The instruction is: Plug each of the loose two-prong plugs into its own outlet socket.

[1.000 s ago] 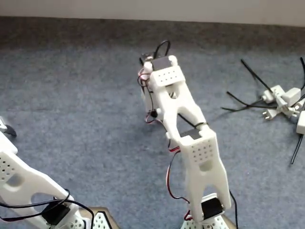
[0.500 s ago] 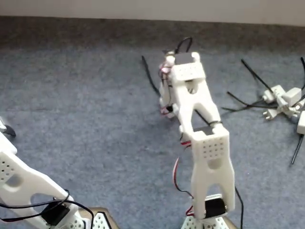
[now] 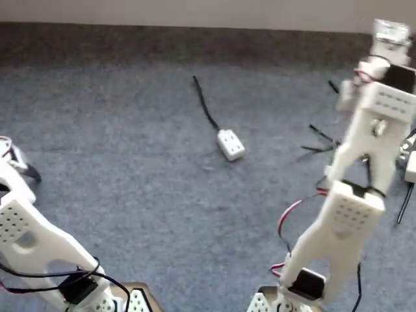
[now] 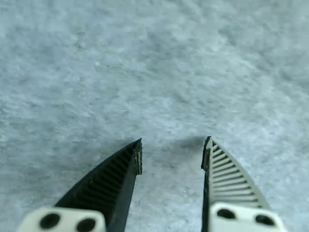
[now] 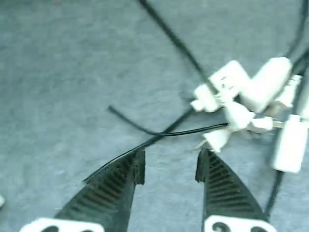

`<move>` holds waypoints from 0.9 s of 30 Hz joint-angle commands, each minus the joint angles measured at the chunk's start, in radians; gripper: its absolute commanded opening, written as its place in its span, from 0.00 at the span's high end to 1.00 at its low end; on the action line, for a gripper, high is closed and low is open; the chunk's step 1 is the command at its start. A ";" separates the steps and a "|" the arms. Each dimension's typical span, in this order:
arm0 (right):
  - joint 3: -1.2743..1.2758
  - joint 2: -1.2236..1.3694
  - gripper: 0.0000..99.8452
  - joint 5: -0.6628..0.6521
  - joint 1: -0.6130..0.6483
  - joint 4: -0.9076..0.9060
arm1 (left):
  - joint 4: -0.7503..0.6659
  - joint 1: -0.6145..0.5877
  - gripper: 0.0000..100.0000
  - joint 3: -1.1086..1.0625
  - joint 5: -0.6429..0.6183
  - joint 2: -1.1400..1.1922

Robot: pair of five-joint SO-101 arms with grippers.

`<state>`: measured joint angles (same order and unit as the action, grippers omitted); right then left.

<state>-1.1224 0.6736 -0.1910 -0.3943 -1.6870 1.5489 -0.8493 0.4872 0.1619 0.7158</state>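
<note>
A white outlet socket [image 3: 231,144] with a black cord [image 3: 204,104] lies alone mid-carpet. At the far right, a tangle of white two-prong plugs [image 5: 241,104] and sockets with black cords [image 5: 164,129] lies on the carpet, partly hidden in the high view behind the right arm [image 3: 364,162]. My right gripper [image 5: 169,166] hovers open just short of that pile, nothing between its fingers. My left gripper [image 4: 171,154] is open over bare carpet, holding nothing; its arm [image 3: 32,240] sits at the near left.
Grey carpet [image 3: 117,130] covers the floor, with a darker strip and a wall along the back. Another white outlet socket lies at the right edge. Both arm bases stand at the front edge.
The right arm swung from the middle of the carpet to the far right, leaving the white socket lying uncovered where it had been. The left arm shifted only slightly.
</note>
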 commanded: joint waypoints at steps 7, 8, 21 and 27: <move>0.228 -0.061 0.82 -0.229 -0.197 0.323 | 0.104 0.200 0.78 -0.022 -0.149 -0.008; 0.257 -0.061 0.82 -0.269 -0.196 0.349 | 0.101 0.214 0.78 -0.036 -0.161 -0.008; 0.389 0.050 0.82 -0.624 -0.140 0.645 | 0.097 0.294 0.78 -0.128 -0.282 -0.008; 0.387 0.122 0.82 -0.655 -0.140 0.650 | 0.097 0.295 0.78 -0.124 -0.282 -0.008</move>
<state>-0.7281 0.8025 -0.8263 -0.5508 -1.0564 1.6333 -0.5930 0.3644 -0.1128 0.7112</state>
